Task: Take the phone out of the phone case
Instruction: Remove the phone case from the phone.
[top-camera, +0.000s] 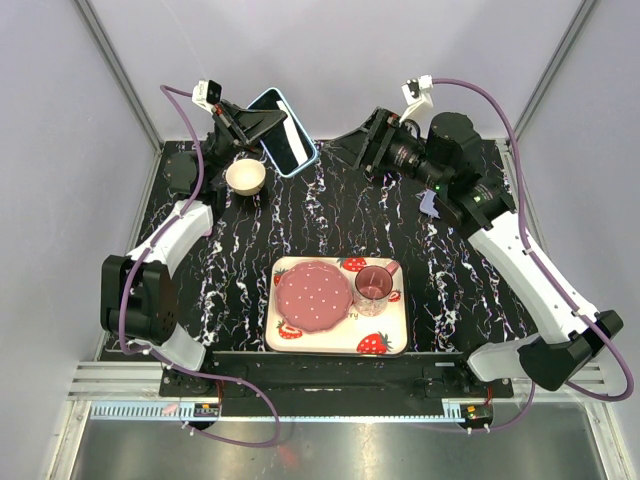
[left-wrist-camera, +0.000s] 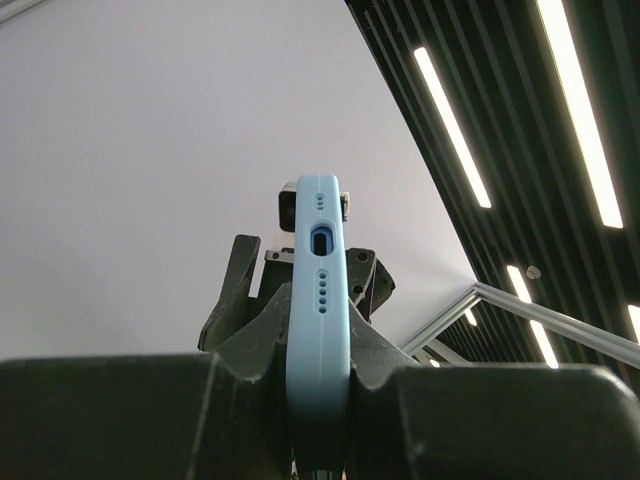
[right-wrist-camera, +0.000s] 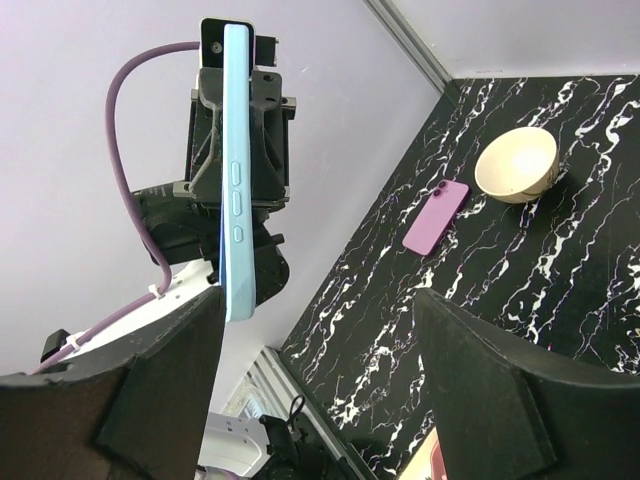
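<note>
black, white-veined table (top-camera: 440, 300) under lilac walls. in the upper left of the top view the left gripper (top-camera: 265, 125) is clamped on the sky-blue phone case (top-camera: 292, 150), held raised off the table, pinched across its flat faces. the right gripper (top-camera: 362, 150), upper centre, gapes wide and empty, just apart from the case. a lilac phone (right-wrist-camera: 436, 216) lies flat near a cream bowl (top-camera: 246, 177).
</note>
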